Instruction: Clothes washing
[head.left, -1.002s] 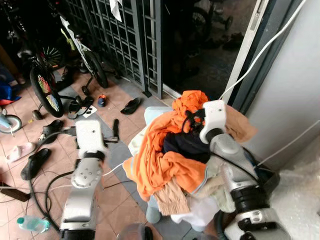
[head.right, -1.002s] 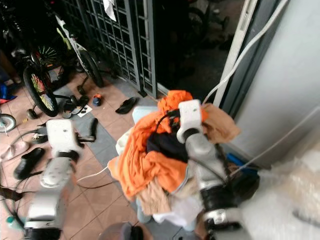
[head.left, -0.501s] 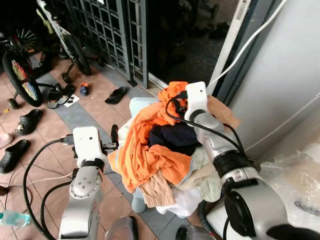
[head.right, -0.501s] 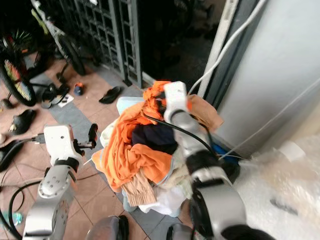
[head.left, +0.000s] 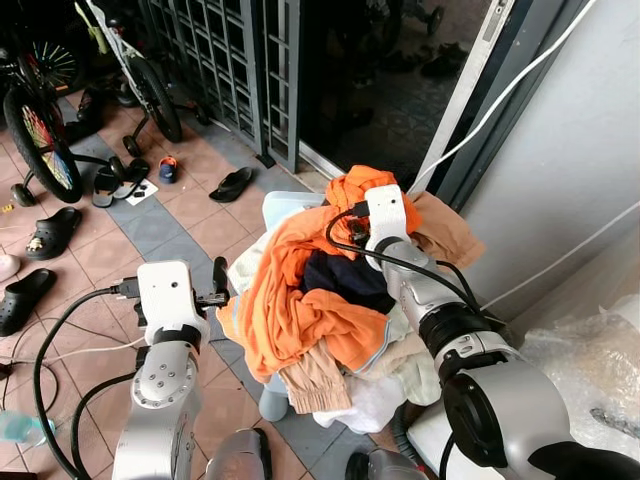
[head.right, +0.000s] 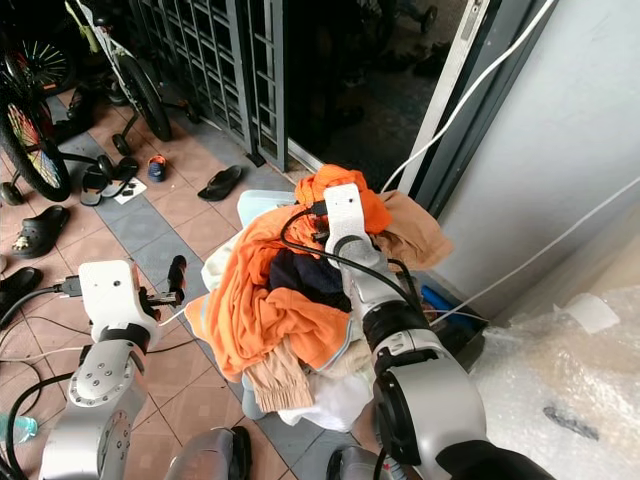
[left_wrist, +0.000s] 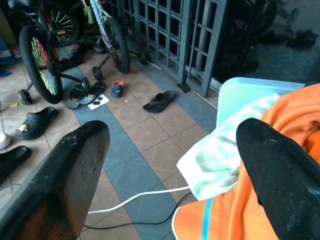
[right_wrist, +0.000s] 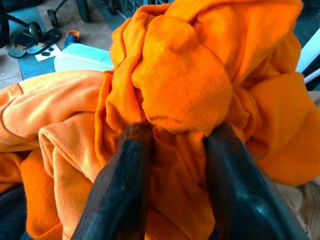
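**Right gripper pressed into an orange garment atop the heaped laundry**

The right gripper (right_wrist: 175, 200) is seen with its two black fingers (right_wrist: 122, 190) narrowly parted and pushed into a bunched orange garment (right_wrist: 185, 75); a fold of the cloth is caught between them. The fabric is bright orange, thick and heavily creased, gathered into a rounded knot just beyond the fingertips.

The left gripper (left_wrist: 175, 170) is held wide open and nothing is gripped; its fingers (left_wrist: 65, 175) are poised above the tiled floor (head.left: 190, 215), just beside the left edge of the heap.

The garment is found at the top of a laundry pile (head.left: 330, 310) overflowing a pale blue basket (head.left: 285, 208). Within the pile, a dark navy piece (head.left: 340, 275) is framed by orange cloth, a tan garment (head.left: 445, 230) is draped on the right, and white and beige items hang low at the front.

Beyond the basket, a metal grille door (head.left: 225, 60), bicycles (head.left: 40, 130) and scattered sandals (head.left: 235, 185) are seen.
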